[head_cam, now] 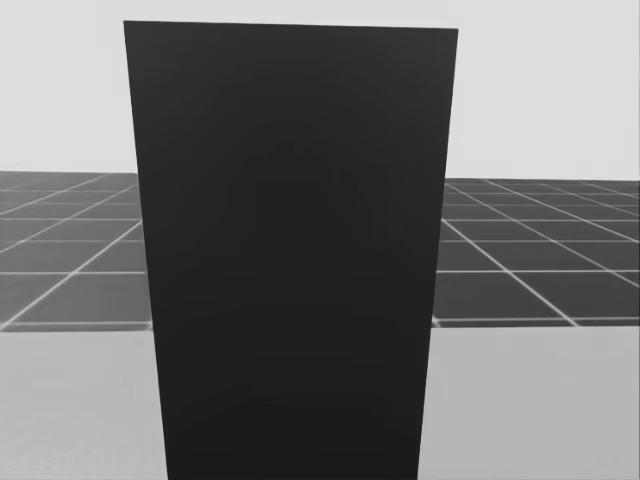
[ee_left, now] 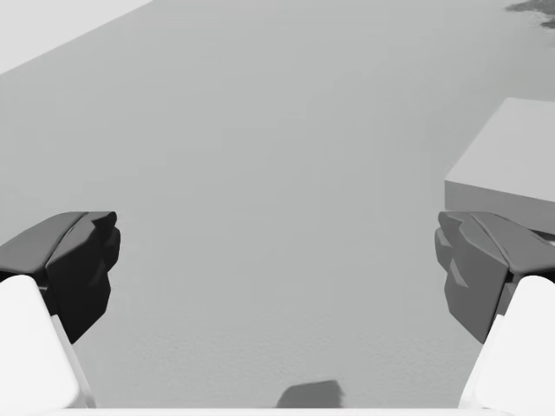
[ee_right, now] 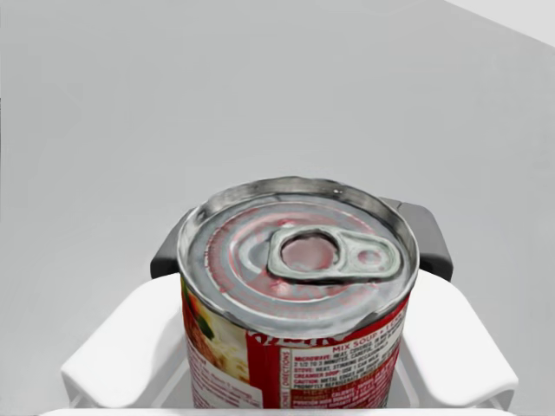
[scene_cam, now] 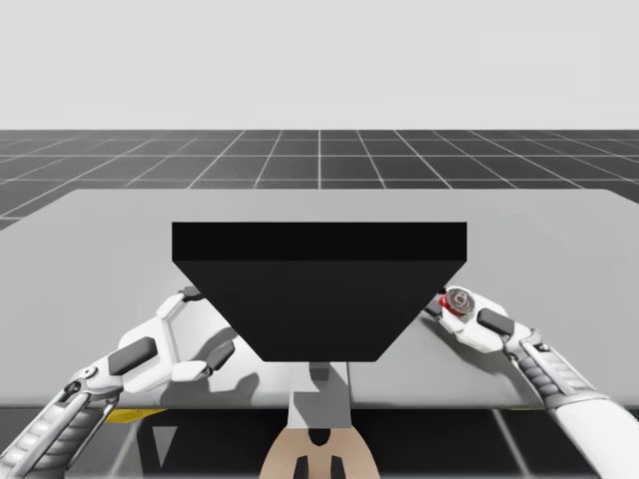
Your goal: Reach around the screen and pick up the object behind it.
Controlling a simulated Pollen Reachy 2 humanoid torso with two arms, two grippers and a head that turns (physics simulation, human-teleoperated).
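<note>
Here, counter (scene_cam: 559, 249): grey, carrying everything.
screen (scene_cam: 319, 289): black, upright mid-counter, nearer the near edge.
left tool (ee_left: 277, 260): mine, fingers spread wide above bare counter, holding nothing.
right tool (ee_right: 299, 251): mine, pinching the red can (ee_right: 295, 295) from both sides.
red can: upright, ring-pull lid on top, just beside the screen's right side, towards the counter's near edge.
</note>
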